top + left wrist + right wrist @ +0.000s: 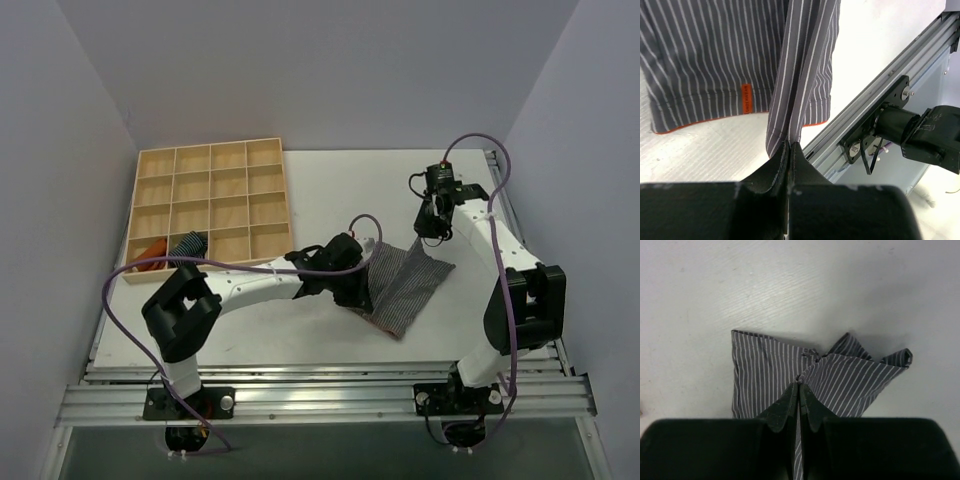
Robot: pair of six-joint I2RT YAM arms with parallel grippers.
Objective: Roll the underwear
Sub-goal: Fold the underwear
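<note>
The underwear [405,285], grey with thin white stripes and an orange hem, lies partly spread on the white table right of centre. My left gripper [366,290] is shut on its left side. In the left wrist view the jaws [790,144] pinch a raised fold of the underwear [705,60], and an orange tag [746,98] sits near the hem. My right gripper [432,228] is at the cloth's far right corner. In the right wrist view it [799,385] is shut on a bunched point of the underwear [765,375], with the cloth puckered around it.
A wooden compartment tray [208,146] stands at the back left, with a blue striped roll [188,245] and an orange cloth [152,252] in its near-left cells. Metal rails run along the table's front edge [320,395] and right side [505,200].
</note>
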